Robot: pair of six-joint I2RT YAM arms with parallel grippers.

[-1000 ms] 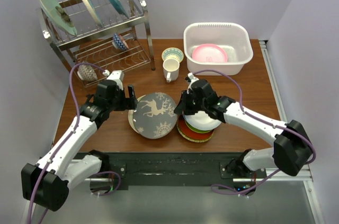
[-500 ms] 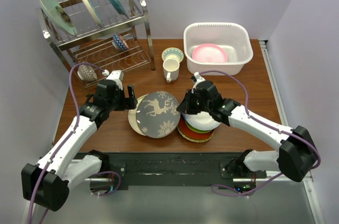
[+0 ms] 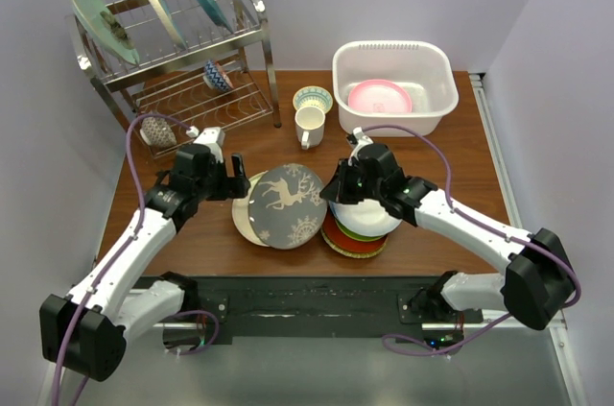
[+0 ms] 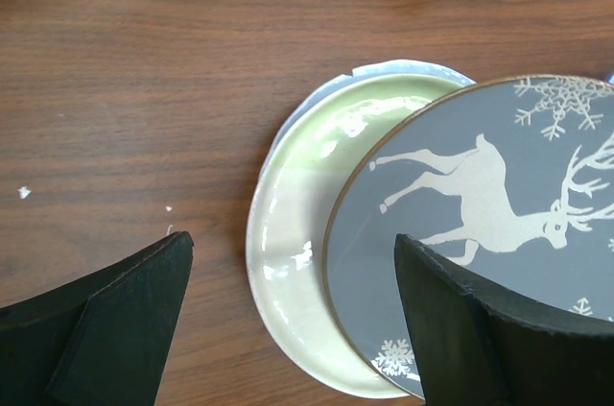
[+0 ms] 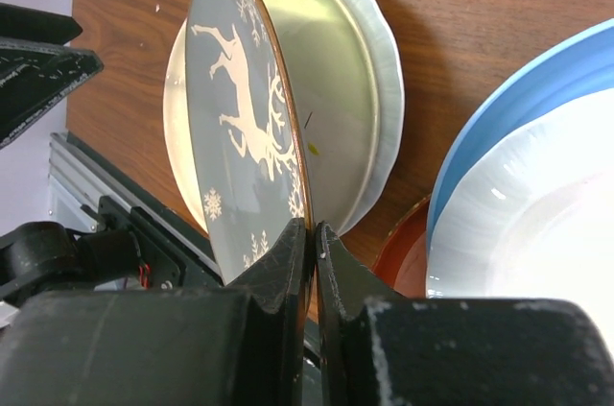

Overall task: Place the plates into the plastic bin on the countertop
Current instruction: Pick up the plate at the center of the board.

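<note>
Besides those in the dish rack, plates sit in three places. A pink plate lies inside the plastic bin. A stack topped by a white plate stands on the worktop on the near side of the bin. Left of that stack, farther from the bin, the deer plate leans over a cream plate. Our right gripper is closed on the deer plate's rim, at its bin-ward edge, and the plate stands tilted. Our left gripper hovers at the side of the deer plate away from the bin, jaws wide apart.
</note>
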